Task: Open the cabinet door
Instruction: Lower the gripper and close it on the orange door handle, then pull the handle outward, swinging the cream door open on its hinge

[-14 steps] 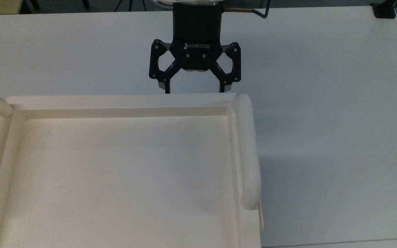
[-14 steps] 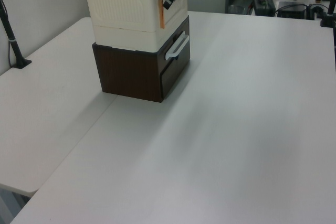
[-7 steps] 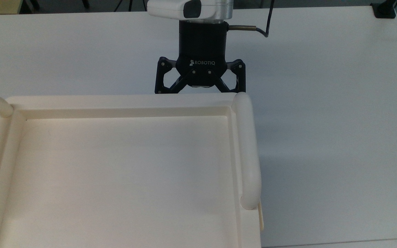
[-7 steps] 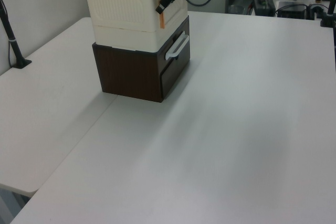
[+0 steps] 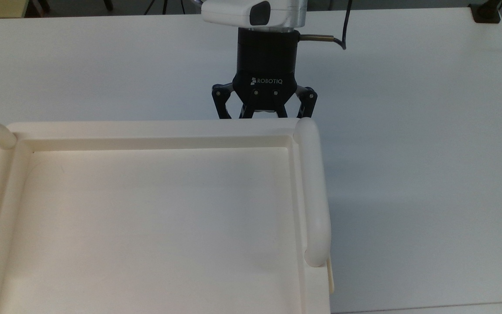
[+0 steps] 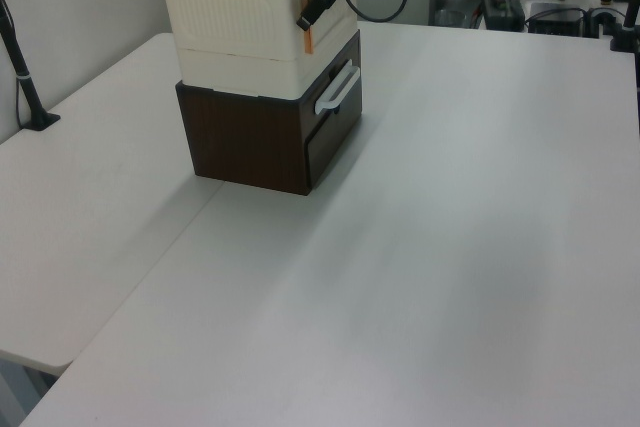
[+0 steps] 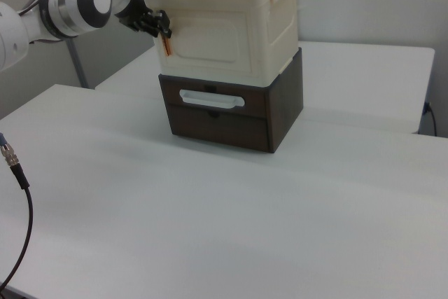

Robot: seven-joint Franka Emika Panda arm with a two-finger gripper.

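In the right view, taking the cream cabinet [image 7: 231, 29] as the landmark, the gripper [image 7: 157, 26] sits at its front left upper corner, fingertips against a small orange tab [image 7: 166, 47] that hangs at the left edge of the cabinet door [image 7: 210, 45]. The door lies to the right of the fingers, its long axis running across the cabinet's front face. I judge the coming pull must start at this left edge, so the panel would swing about its far right side.

The fingers have drawn in narrow around the tab's position; whether they truly pinch it I cannot tell.

The door looks shut, flush with the cabinet front, a pale panel with a raised rounded rim. The cabinet stands on a dark brown drawer unit [image 7: 234, 113] with a white handle [image 7: 210, 98], on the white table [image 7: 224, 229].

In the top view the gripper [image 5: 263, 114] is just beyond the far edge of the cabinet's recessed top [image 5: 155, 218].
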